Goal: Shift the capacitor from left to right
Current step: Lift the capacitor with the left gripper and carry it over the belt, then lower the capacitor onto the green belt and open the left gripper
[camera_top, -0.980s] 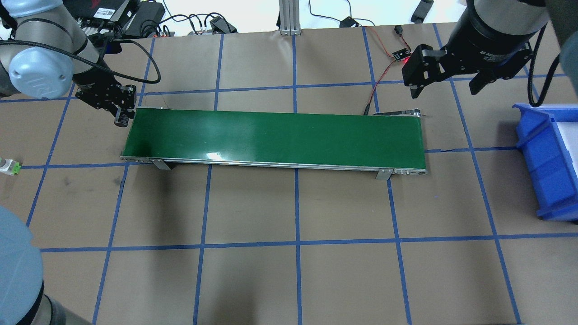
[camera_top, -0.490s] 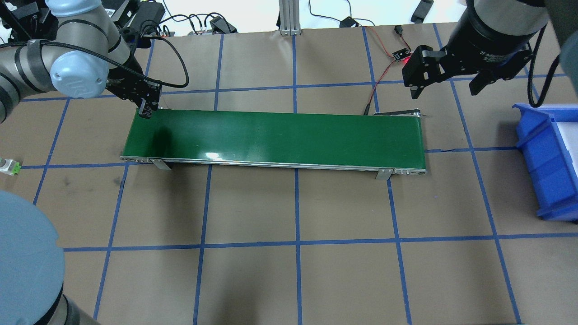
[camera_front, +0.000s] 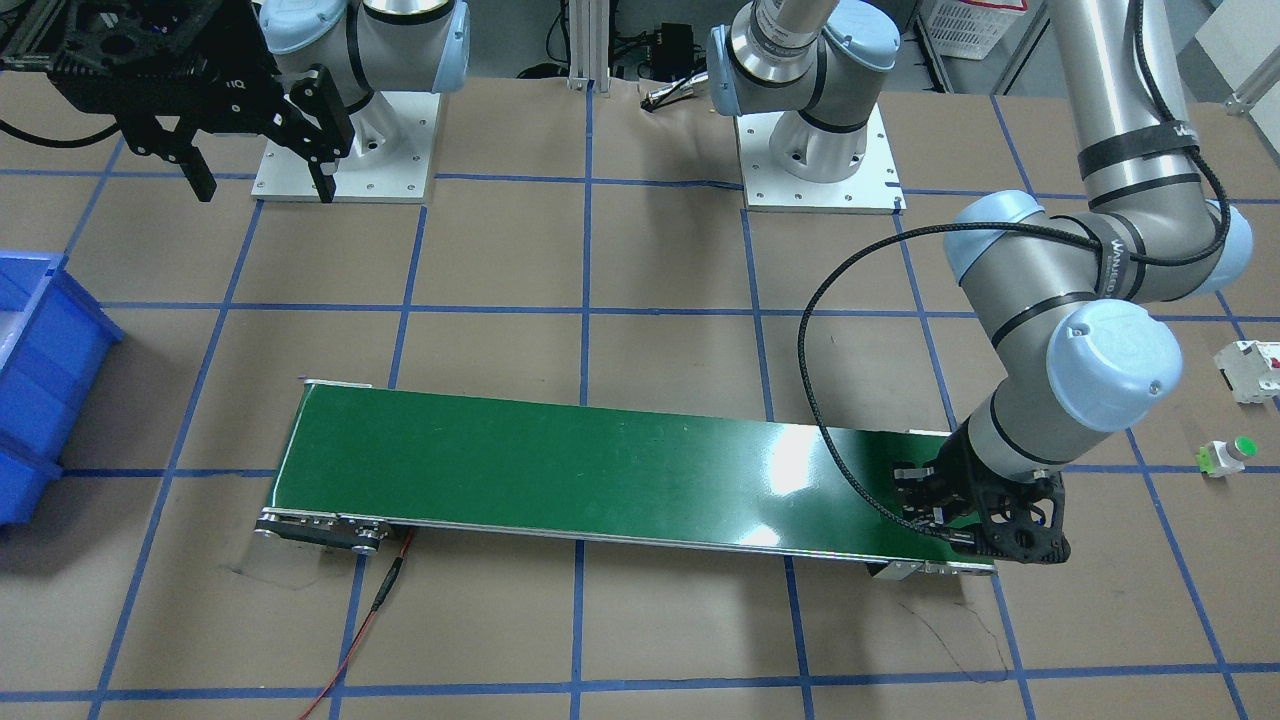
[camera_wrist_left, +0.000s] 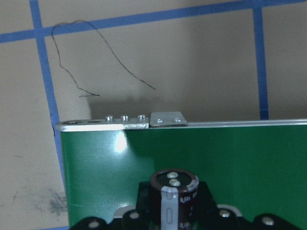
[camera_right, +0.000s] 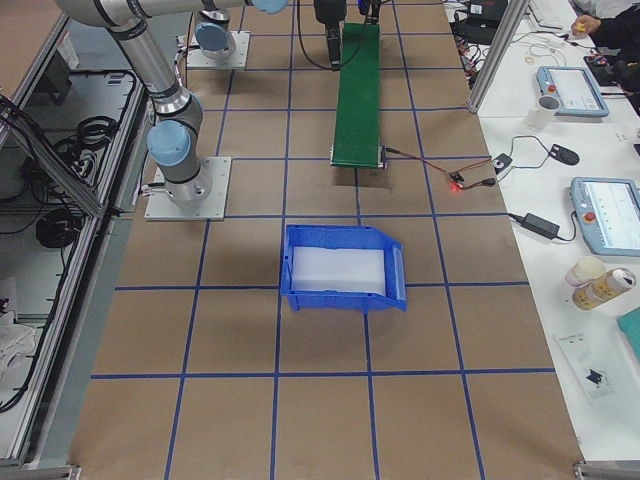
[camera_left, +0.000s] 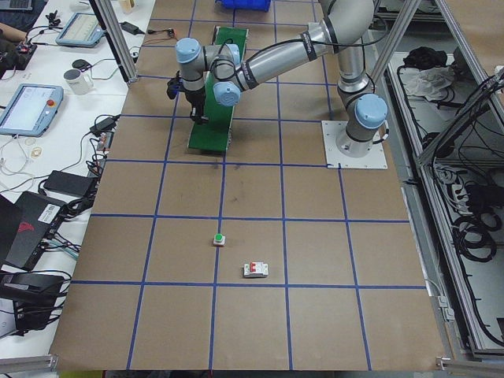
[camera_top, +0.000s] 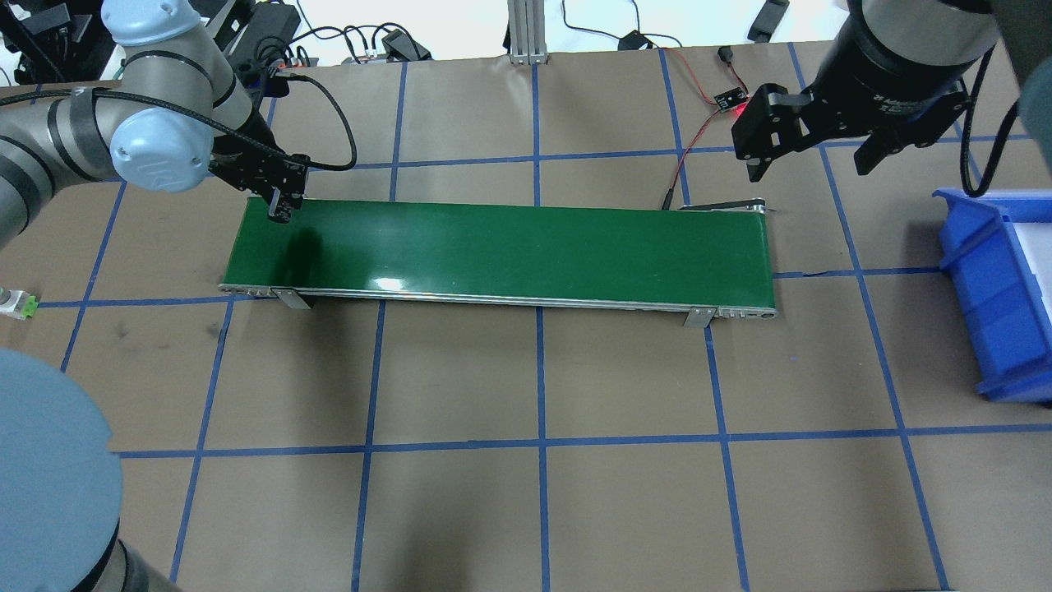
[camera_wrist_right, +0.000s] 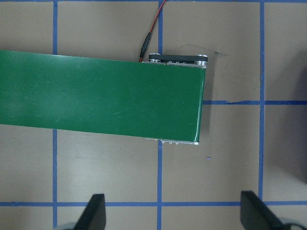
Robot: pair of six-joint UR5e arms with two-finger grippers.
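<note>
The capacitor (camera_wrist_left: 174,192), a dark stubby cylinder with a pale stripe, shows in the left wrist view held upright between the fingers. My left gripper (camera_top: 279,210) is shut on it, just above the far left corner of the green conveyor belt (camera_top: 509,251). In the front-facing view the left gripper (camera_front: 945,500) hangs over the belt's right end (camera_front: 600,470). My right gripper (camera_top: 808,168) is open and empty, high above the table beyond the belt's right end. It also shows in the front-facing view (camera_front: 265,190).
A blue bin (camera_top: 986,279) stands to the right of the belt. A white button with a green cap (camera_front: 1228,455) and a white block with a red mark (camera_front: 1250,368) lie left of the belt. A sensor with a red light (camera_top: 730,100) and its wires lie behind the belt's right end.
My left arm has moved right, from off the belt's left end to over its far left corner, with the gripper still shut. The right arm has not moved.
</note>
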